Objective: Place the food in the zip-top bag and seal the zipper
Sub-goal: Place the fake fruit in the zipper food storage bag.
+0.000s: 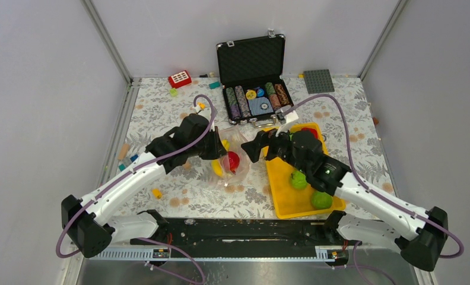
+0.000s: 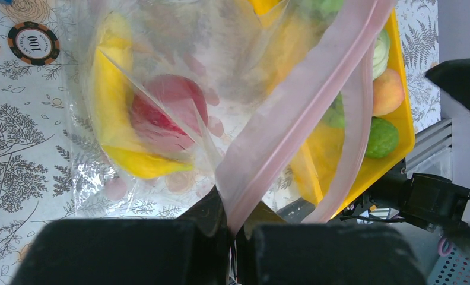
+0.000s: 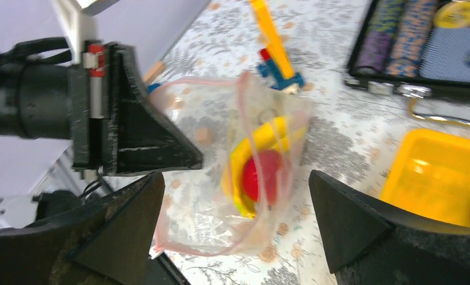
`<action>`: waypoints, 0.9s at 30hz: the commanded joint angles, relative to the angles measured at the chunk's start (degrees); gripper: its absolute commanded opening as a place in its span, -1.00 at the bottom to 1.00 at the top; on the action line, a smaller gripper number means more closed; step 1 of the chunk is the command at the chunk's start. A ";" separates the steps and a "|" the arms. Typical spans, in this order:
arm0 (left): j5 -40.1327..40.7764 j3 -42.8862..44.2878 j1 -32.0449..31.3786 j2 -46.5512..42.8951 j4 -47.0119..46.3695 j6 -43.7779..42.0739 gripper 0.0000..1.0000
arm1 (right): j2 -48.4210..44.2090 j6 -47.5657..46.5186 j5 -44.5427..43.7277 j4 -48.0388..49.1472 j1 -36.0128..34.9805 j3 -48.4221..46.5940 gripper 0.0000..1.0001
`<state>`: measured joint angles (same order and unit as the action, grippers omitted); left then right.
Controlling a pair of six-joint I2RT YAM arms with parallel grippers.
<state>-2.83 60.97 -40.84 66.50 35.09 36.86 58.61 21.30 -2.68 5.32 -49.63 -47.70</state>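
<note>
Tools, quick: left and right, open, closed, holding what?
Left tool: closed on the zipper of the zip-top bag.
Right tool: open, holding nothing, pointed at the bag.

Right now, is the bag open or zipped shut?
Open. The bag has its pink strip split into two bands standing apart; the left gripper pinches one. A banana and a red fruit lie inside.

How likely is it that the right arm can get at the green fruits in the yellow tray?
Probably yes. The green fruits lie uncovered in the yellow tray, right under the right arm, whose jaws are open and empty. It would need to draw back from the bag.
</note>
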 commanded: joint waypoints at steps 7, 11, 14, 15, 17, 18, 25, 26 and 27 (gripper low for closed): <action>-0.62 1.42 0.86 1.30 -2.05 -1.68 -1.00 | -1.28 17.30 -26.87 -34.69 2.98 -2.99 0.99; -0.87 1.28 0.94 1.50 -2.14 -1.88 -1.00 | -0.29 19.47 -26.01 -44.80 4.97 -1.18 0.99; -1.01 1.26 0.99 1.78 -2.13 -1.87 -1.00 | 0.04 23.40 -28.33 -49.53 5.04 1.09 0.99; -0.99 1.27 1.04 1.87 -2.13 -1.85 -1.00 | 0.14 24.66 -28.80 -50.03 5.11 2.11 0.99; -1.17 1.43 1.03 2.09 -2.13 -1.96 -1.00 | 0.84 25.75 -28.19 -49.88 5.41 3.91 0.99; -1.32 1.46 1.05 2.15 -2.17 -1.93 -1.00 | 1.45 26.33 -28.01 -49.68 5.48 4.44 0.99; -1.52 1.08 1.11 1.97 -2.13 -1.71 -1.00 | 6.86 27.65 -27.99 -44.35 6.92 6.81 0.99; -1.59 1.00 1.13 1.97 -2.13 -1.68 -1.00 | 7.75 28.19 -27.94 -43.76 7.43 7.06 0.99; -1.62 0.99 1.14 1.88 -2.13 -1.60 -1.00 | 8.53 28.52 -27.99 -42.73 7.79 7.48 0.99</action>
<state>-3.33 60.99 -40.03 68.75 34.96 35.79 64.64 46.59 -27.83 -40.80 -43.62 -41.17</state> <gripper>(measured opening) 0.006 0.994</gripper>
